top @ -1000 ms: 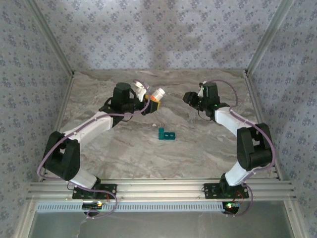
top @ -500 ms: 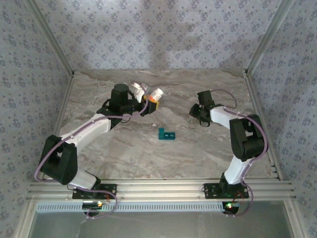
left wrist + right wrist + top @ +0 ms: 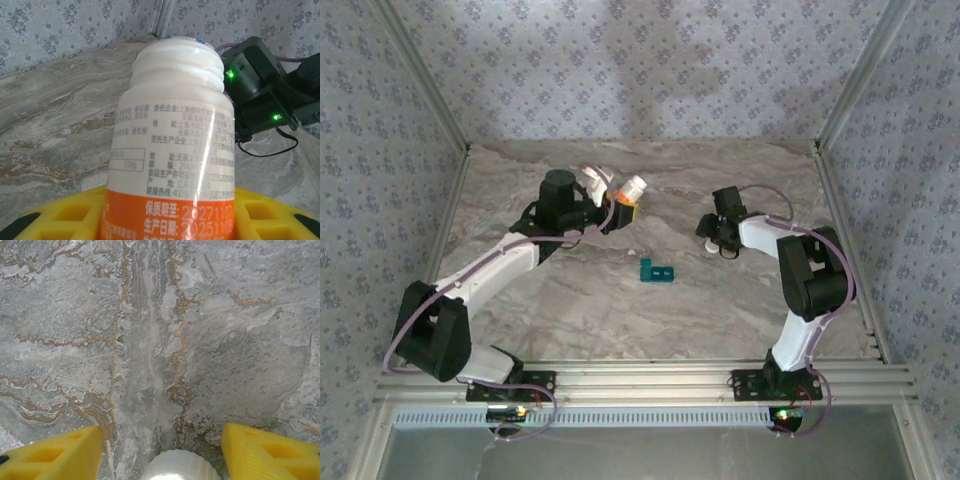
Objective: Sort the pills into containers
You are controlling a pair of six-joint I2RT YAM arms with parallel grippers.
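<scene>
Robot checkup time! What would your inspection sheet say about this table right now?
Surface: marble-patterned table.
Job's things: teal pill organizer at mid-table; white bottle with an orange band, cap off.
Clutter: nothing seen.
End effectors: left end effector shut on the bottle; right end effector open, white cap between its fingers.
Cables: purple cables along both arms.
Surroundings: patterned walls, metal frame.

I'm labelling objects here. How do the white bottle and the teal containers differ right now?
The white bottle is round, with an orange band; the teal containers are a low, blocky strip. The bottle is held tilted in the left gripper; the containers lie on the table, untouched. Both are small.
</scene>
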